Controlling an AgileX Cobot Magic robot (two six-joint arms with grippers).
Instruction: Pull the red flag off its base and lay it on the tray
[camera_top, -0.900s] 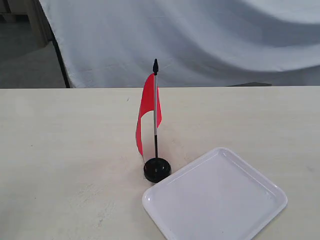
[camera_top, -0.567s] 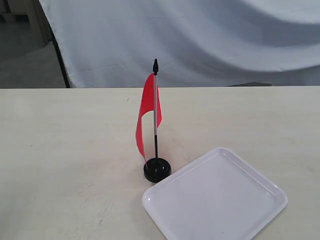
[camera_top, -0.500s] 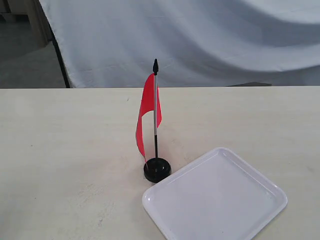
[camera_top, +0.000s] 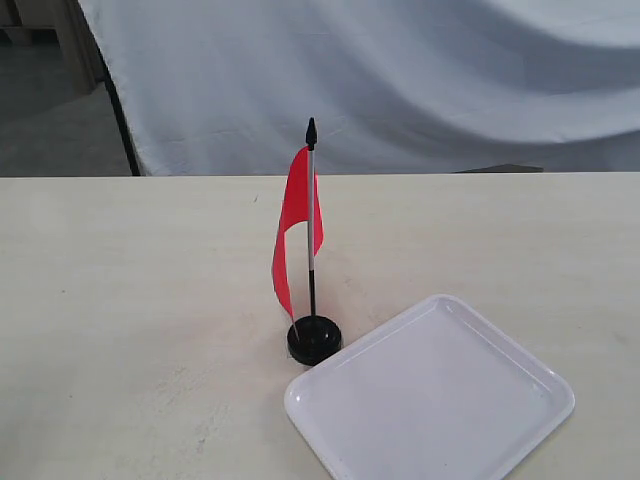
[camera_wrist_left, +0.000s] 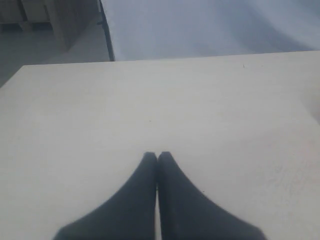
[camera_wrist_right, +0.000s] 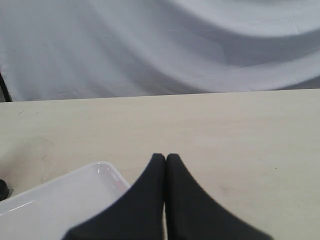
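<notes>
The red flag (camera_top: 293, 225) stands upright in the round black base (camera_top: 314, 339) near the middle of the table in the exterior view. The white tray (camera_top: 430, 395) lies just right of the base, at the front. Neither gripper shows in the exterior view. In its wrist view my left gripper (camera_wrist_left: 157, 156) is shut and empty over bare tabletop. My right gripper (camera_wrist_right: 165, 157) is also shut and empty, its fingers just right of a corner of the tray (camera_wrist_right: 60, 192). A sliver of the base (camera_wrist_right: 2, 189) shows at that view's edge.
The pale tabletop (camera_top: 120, 280) stretches wide on both sides of the flag. A white cloth backdrop (camera_top: 400, 80) hangs behind the table's far edge. A dark stand leg (camera_top: 122, 120) stands at the back left.
</notes>
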